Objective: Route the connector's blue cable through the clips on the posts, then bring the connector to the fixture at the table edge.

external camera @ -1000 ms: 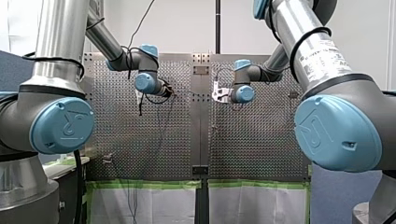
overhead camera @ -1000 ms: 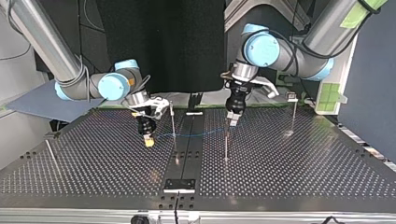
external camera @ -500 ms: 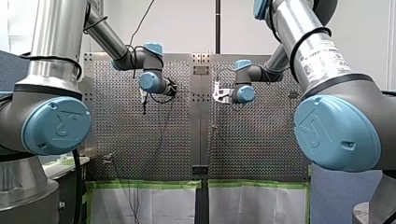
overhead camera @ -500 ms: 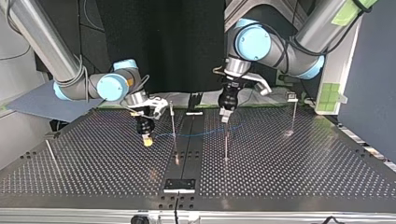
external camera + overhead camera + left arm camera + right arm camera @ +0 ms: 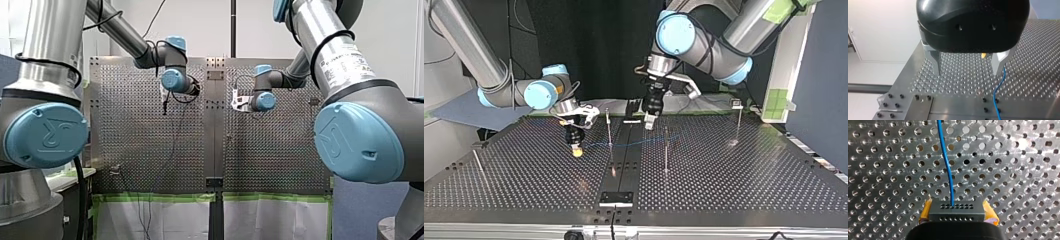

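My right gripper (image 5: 957, 213) is clamped on the black connector (image 5: 956, 208) between its yellow pads (image 5: 926, 211). The blue cable (image 5: 946, 162) leaves the connector at twelve o'clock, straight ahead. In the top view the cable runs toward three o'clock, crossing a post (image 5: 608, 127). My left gripper (image 5: 649, 122) hangs at two o'clock of the right one. It points down with its metal fingers (image 5: 936, 63) apart and the cable just beside one.

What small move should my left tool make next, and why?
Probably lower my left tool and shift it sideways until the blue cable lies between its fingers. It is open and empty; the cable passes one finger, not between the two. My right tool holds the connector, so the loose cable needs a grip.
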